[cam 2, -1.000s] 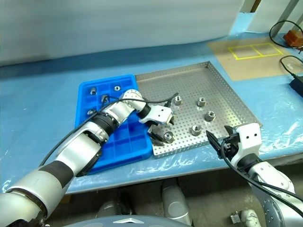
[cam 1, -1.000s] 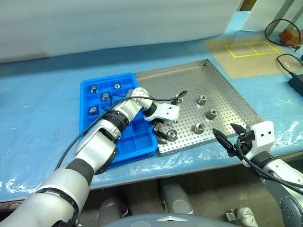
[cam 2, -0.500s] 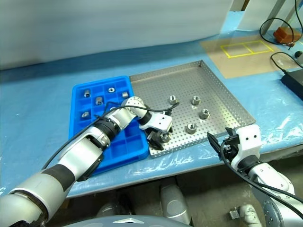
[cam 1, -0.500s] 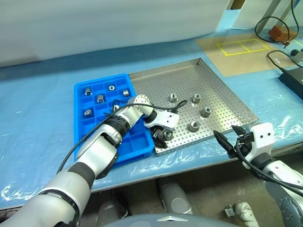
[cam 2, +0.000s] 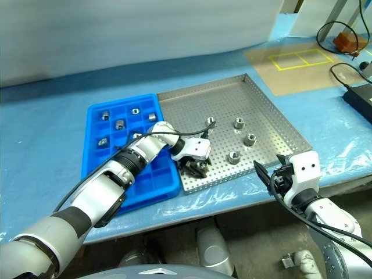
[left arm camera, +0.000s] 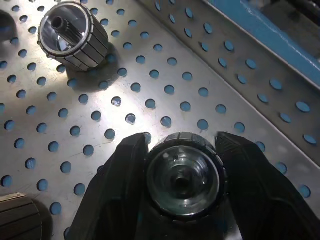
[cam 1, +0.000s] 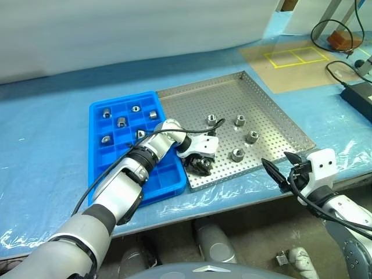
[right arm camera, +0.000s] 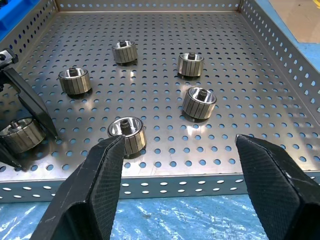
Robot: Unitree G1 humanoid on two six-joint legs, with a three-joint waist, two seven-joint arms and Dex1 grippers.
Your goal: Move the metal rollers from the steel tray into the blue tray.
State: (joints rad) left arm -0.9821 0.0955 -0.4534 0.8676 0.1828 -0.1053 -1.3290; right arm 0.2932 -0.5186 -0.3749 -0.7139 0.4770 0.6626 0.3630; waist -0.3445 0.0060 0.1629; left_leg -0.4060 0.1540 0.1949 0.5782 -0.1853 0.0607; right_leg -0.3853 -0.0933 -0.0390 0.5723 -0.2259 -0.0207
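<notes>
The steel tray [cam 1: 232, 96] lies right of the blue tray [cam 1: 102, 163]. My left gripper [cam 1: 201, 164] is down at the steel tray's front left corner, shut on a metal roller [left arm camera: 185, 180] that rests on the perforated floor between the fingers [left arm camera: 125, 200]. Several more metal rollers [cam 1: 237, 154] stand loose in the steel tray, one of them [left arm camera: 72, 32] close by the grip. Several rollers [cam 1: 121, 122] sit in the blue tray's far compartments. My right gripper [cam 1: 276, 160] hovers open and empty at the steel tray's front right edge, facing the rollers [right arm camera: 199, 102].
A blue plastic sheet [cam 1: 46, 116] covers the table. At the back right lie a tan board with yellow tape squares [cam 1: 293, 56], black cables [cam 1: 334, 32] and a black box [cam 1: 359, 93]. A white sheet [cam 1: 128, 29] closes off the back.
My left gripper has shut on the roller at the steel tray's front left corner. The camera has shifted; the right arm has stayed put.
</notes>
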